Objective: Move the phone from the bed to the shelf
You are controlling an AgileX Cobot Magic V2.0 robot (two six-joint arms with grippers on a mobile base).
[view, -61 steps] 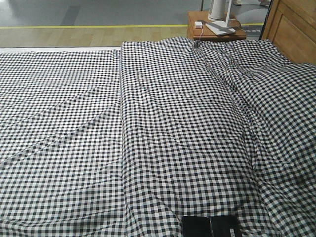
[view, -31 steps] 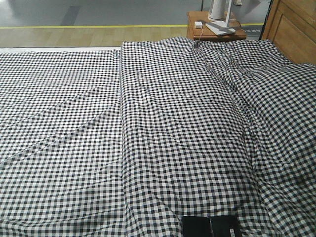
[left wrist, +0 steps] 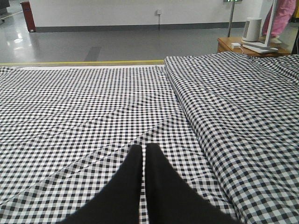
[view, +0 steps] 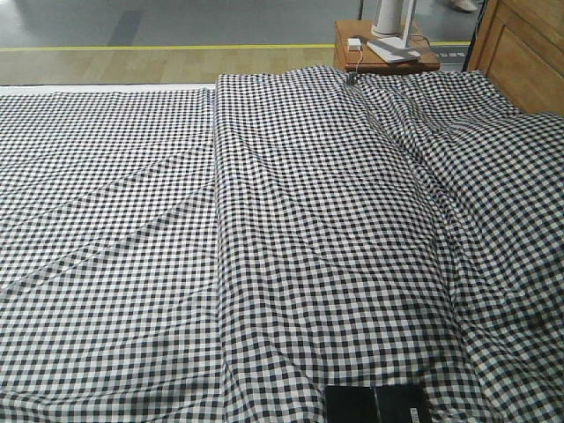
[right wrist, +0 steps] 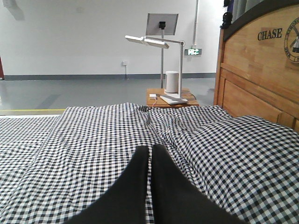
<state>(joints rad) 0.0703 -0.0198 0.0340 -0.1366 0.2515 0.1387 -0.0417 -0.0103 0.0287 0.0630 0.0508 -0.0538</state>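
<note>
Left gripper (left wrist: 145, 150): jaws drawn narrow, only a sliver of gap, nothing held. Poised low over the flat left half of the bed (view: 106, 220), probably a parked travel posture rather than a reach.

Bed: black-and-white check cover, with a folded upper layer raising a long ridge down the middle.

Phone (view: 377, 405): taken to be the glossy black rectangle lying flat at the near edge of the cover, right of centre, cut off by the bottom of the front view. Unseen from either wrist. Close to the robot, so likely within the right arm's easier reach.

Right gripper (right wrist: 150, 150): jaws likewise narrow and empty, aimed across the cover toward the bed's far side.

Table (view: 388, 55): brown, beyond the bed's far corner, carrying a white lamp (right wrist: 156, 43).

Headboard (right wrist: 261, 79): wood, far right.

Shelf: likely the brown table. Pick-up judged not yet begun.
</note>
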